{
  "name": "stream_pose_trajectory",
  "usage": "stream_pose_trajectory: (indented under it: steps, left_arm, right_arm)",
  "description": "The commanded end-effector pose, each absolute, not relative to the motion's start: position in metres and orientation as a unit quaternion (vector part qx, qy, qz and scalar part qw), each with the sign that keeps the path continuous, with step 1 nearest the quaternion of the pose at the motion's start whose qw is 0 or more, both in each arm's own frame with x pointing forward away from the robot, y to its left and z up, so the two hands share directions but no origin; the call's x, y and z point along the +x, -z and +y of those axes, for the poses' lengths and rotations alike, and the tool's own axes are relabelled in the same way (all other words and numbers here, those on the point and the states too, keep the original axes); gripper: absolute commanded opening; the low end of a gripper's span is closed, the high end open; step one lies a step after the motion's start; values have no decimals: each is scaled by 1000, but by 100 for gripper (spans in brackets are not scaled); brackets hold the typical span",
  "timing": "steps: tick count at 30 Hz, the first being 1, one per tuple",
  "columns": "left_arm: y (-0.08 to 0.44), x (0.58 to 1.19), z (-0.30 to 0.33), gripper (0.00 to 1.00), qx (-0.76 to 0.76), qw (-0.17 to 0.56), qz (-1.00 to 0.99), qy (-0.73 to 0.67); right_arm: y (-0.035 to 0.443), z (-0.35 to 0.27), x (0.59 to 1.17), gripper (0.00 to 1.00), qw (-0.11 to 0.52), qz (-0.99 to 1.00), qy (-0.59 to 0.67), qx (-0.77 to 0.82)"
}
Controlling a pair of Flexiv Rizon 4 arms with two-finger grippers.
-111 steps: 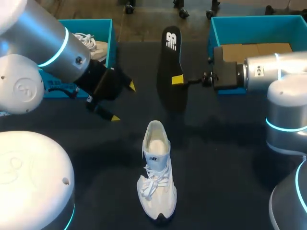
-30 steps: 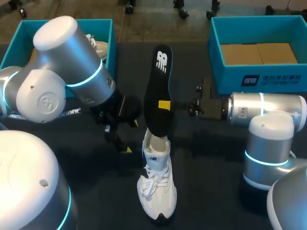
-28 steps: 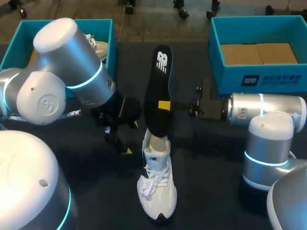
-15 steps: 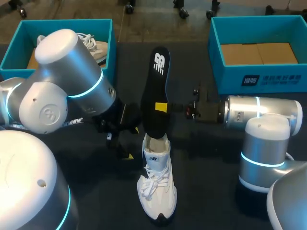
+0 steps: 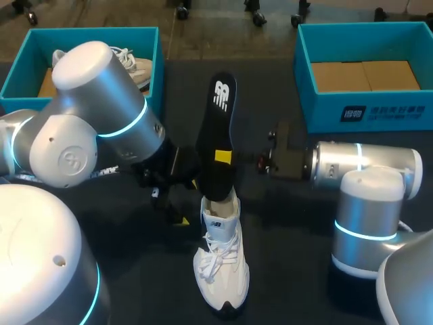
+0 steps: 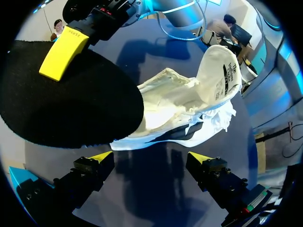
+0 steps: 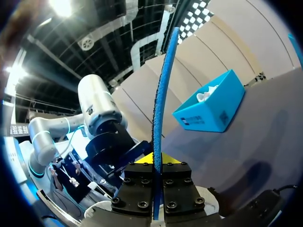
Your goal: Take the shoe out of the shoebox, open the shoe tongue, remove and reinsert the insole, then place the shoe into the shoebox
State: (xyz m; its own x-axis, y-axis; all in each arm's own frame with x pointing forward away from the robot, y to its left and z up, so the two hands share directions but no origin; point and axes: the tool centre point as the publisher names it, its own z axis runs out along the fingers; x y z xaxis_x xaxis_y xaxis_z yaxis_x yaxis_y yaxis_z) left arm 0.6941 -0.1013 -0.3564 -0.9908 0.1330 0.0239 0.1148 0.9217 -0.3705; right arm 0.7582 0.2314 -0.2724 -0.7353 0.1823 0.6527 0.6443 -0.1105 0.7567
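Your right gripper (image 5: 223,157) pinches the upright black insole (image 5: 218,128), centre frame — its lower end meets the heel opening of the white shoe (image 5: 220,264) lying lower centre on the surface (image 5: 298,271). Your left gripper (image 6: 151,158), fingers spread wide, sits just left of the heel.

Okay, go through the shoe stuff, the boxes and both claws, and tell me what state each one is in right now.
Shoe: standing on its sole, laced, insole not seated.
Insole: held on end, lower end at the shoe's mouth.
Right claw: shut on the insole.
Left claw: open, near the shoe's heel, holding nothing.
Left box: open, another shoe inside.
Right box: open, cardboard inside.
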Motion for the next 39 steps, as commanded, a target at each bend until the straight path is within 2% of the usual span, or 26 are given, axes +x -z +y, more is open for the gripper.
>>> stream_pose_trajectory:
  steps: [1,16,25,39]
  left_arm:
    - [358,694,-101,100,-64,24,-980,-188]
    - [358,694,-101,100,-64,24,-980,-188]
    - [358,694,-101,100,-64,24,-980,-188]
    - [358,694,-101,100,-64,24,-980,-188]
  right_arm:
    - [274,233,751,0,166,-638,677,-327]
    - [279,232,739,0,156,-648,678,-310]
    - [298,226,735,0,151,-653,677,-304]
    - [297,224,739,0,146,-664,669,-301]
